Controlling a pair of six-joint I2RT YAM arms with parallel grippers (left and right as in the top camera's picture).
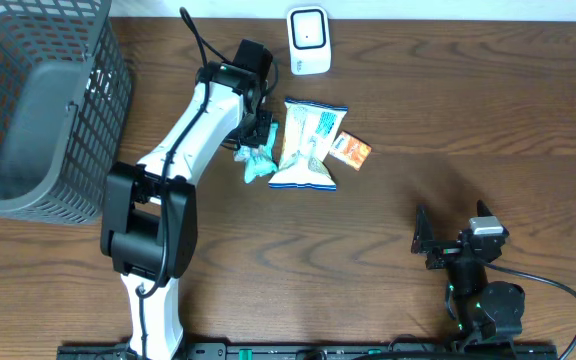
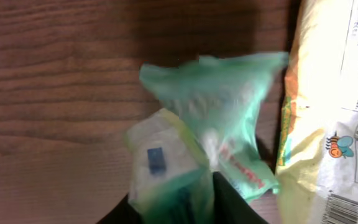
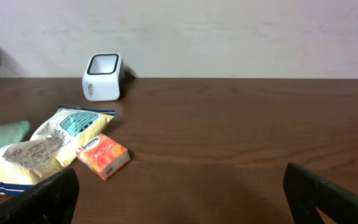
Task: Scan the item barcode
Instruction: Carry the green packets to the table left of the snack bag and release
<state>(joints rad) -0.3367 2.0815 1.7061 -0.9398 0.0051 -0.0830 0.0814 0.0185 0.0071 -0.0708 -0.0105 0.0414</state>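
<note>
Dark wood-grain table (image 1: 418, 120) fills every view, with a pale wall behind it in the right wrist view. Our left gripper (image 2: 178, 202) is reached out over a green packet (image 2: 229, 99), and a second packet sits between the two dark fingers (image 2: 235, 202). The view is blurred there, so we cannot tell whether the jaws pinch the film or merely flank it. A yellow-and-white snack bag (image 1: 308, 145) lies touching the green packet's far side from that gripper, and a small orange box (image 1: 350, 149) lies just past the bag. The white scanner (image 1: 308, 40) stands ahead of the left gripper, near the table's back edge. Our right gripper (image 3: 182, 202) is parked well apart with jaws spread wide and nothing between them.

We judge the step to be releasing the second packet. To do it well, we should open the jaws enough to free the thin film, then lift clear of the bag.
</note>
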